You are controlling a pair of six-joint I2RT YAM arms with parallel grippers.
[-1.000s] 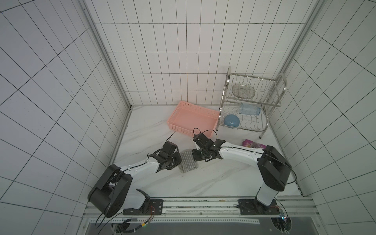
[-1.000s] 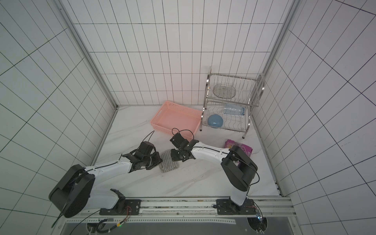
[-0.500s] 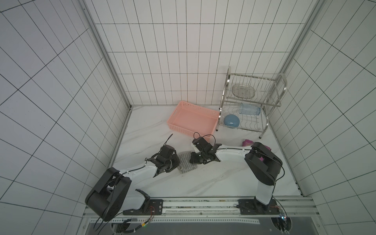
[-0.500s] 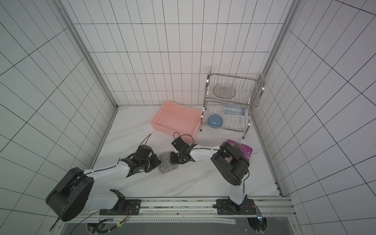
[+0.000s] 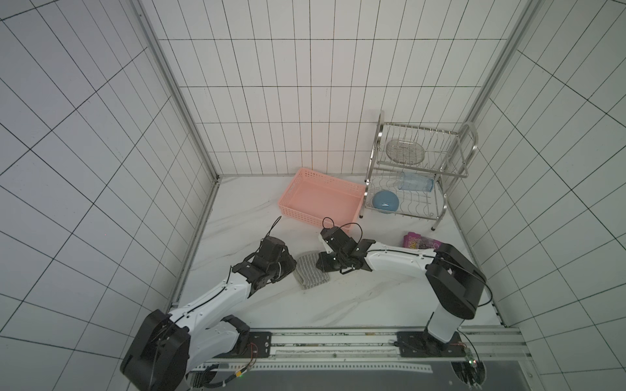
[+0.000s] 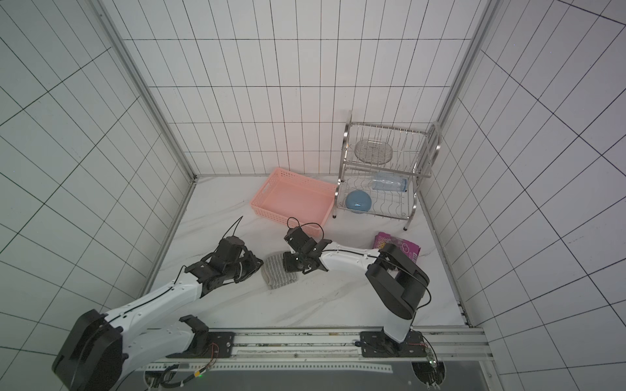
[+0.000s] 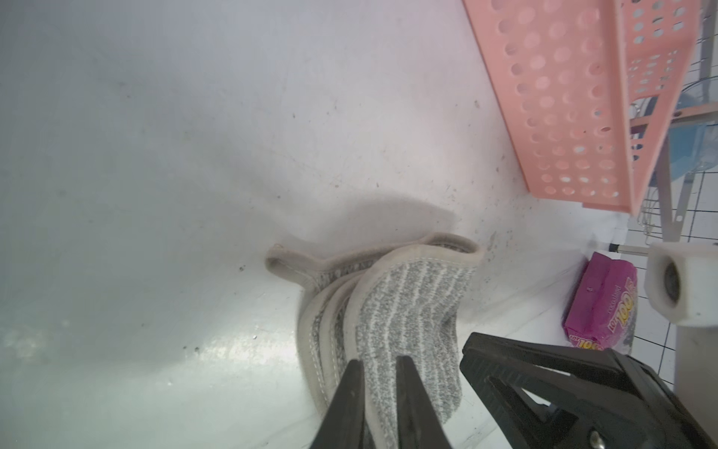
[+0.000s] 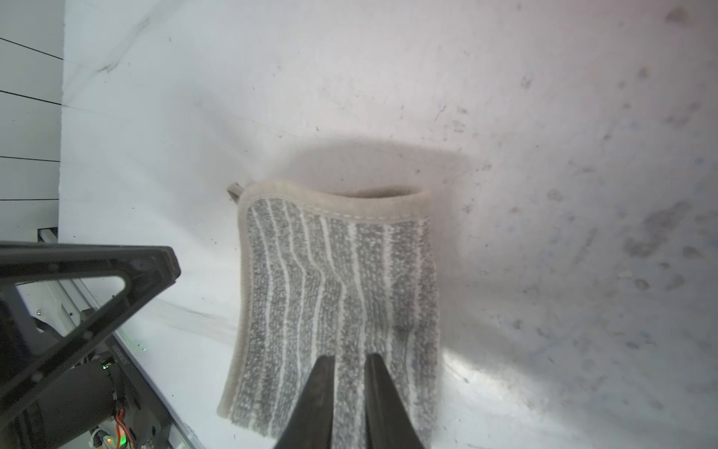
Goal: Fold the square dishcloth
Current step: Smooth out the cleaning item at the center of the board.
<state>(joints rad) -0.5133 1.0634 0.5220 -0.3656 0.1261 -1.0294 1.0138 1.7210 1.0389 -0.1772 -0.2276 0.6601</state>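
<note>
The square dishcloth (image 5: 311, 275) (image 6: 279, 271), grey with thin white stripes, lies folded into a narrow stack on the marble table. My left gripper (image 5: 294, 270) (image 7: 379, 361) is at its left edge, its fingers a narrow gap apart over the hemmed layers (image 7: 408, 311). My right gripper (image 5: 320, 265) (image 8: 349, 357) is at the opposite edge, fingers also slightly apart over the striped top (image 8: 338, 280). Neither gripper lifts the cloth. The corner loop (image 7: 281, 264) pokes out at the far end.
A pink basket (image 5: 316, 221) sits behind the cloth. To the right of the basket stands a wire dish rack (image 5: 440, 172) with a blue bowl (image 5: 386, 202). A purple snack packet (image 5: 420, 242) lies beside the right arm. The wall runs close on the left.
Both grippers' jaws have parted a little at the cloth's edges. The right arm swung its elbow forward and back, and the cloth stayed folded between the grippers.
</note>
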